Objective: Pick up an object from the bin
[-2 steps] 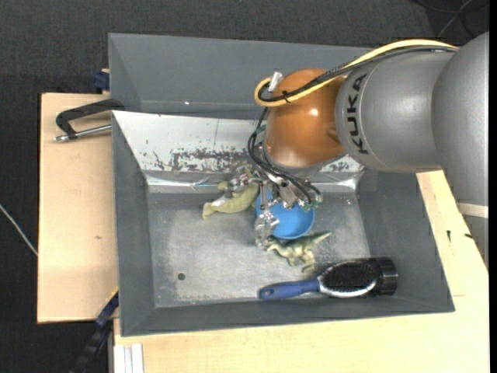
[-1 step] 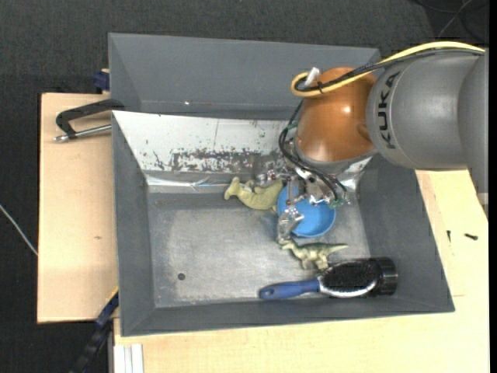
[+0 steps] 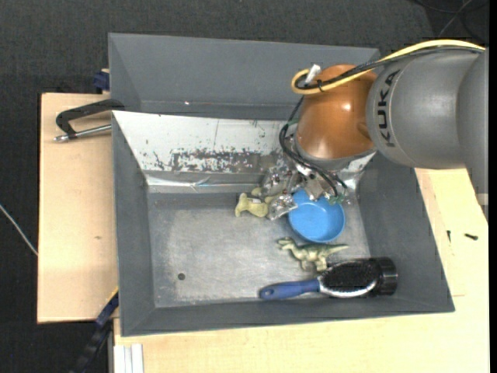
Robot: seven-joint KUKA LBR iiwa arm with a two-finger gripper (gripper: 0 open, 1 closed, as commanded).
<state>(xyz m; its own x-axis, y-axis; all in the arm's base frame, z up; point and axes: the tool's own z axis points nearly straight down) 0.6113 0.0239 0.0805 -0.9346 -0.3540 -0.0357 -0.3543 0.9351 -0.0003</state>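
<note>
1. While the grey metal bin [image 3: 155, 231] is lying bare across its left half, its few loose things are sitting in the right half, under and in front of the arm.
2. The KUKA arm [image 3: 435, 115] is reaching in from the right, with its orange wrist cover [image 3: 334, 123] hanging over the back right of the floor.
3. The hairbrush [image 3: 342, 280], with a black head and blue handle, is lying along the front wall. Its long axis is running left to right, its handle is pointing left, and it is well apart from the gripper.
4. The blue round bowl [image 3: 318, 222] is resting just beside the gripper, toward the front and right, with its upper-left rim seemingly touching it. As the nearest thing, it is probably the one being picked, and the coming move is likely depending on a small shift that way.
5. The gripper [image 3: 291, 191] is sitting low beneath the cover among cables. Whether it is spread or pressed together cannot be told.
6. A tan toy animal [image 3: 252, 205] is lying just left of the gripper, and an olive toy lizard [image 3: 311, 253] is lying between bowl and brush.
</note>
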